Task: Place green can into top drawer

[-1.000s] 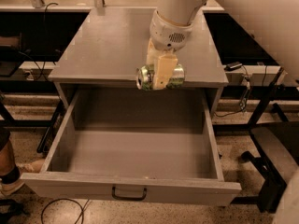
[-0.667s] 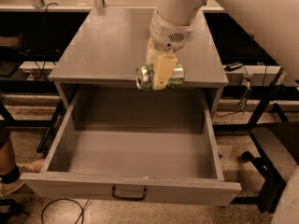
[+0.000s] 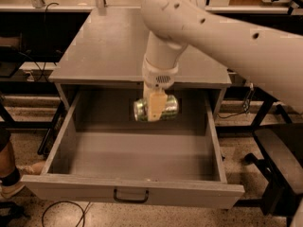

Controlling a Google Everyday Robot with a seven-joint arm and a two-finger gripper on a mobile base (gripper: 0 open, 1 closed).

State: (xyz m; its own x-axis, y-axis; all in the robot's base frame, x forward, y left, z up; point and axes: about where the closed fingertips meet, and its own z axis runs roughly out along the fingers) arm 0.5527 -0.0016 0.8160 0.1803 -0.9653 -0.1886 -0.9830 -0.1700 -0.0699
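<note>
Pinching green can [image 3: 171, 107] crosswise, tool [image 3: 155, 112] clamped at its middle, hanging over open top drawer [image 3: 189, 193]

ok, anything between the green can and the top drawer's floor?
Nothing. In the camera view the claw, shut on the green can, hangs over the open top drawer; the grey floor beneath is bare.

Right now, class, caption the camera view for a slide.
Gripper holds the green can sideways over the open top drawer.

Grey cabinet [image 3: 113, 51] stands on speckled floor [image 3: 235, 151].
</note>
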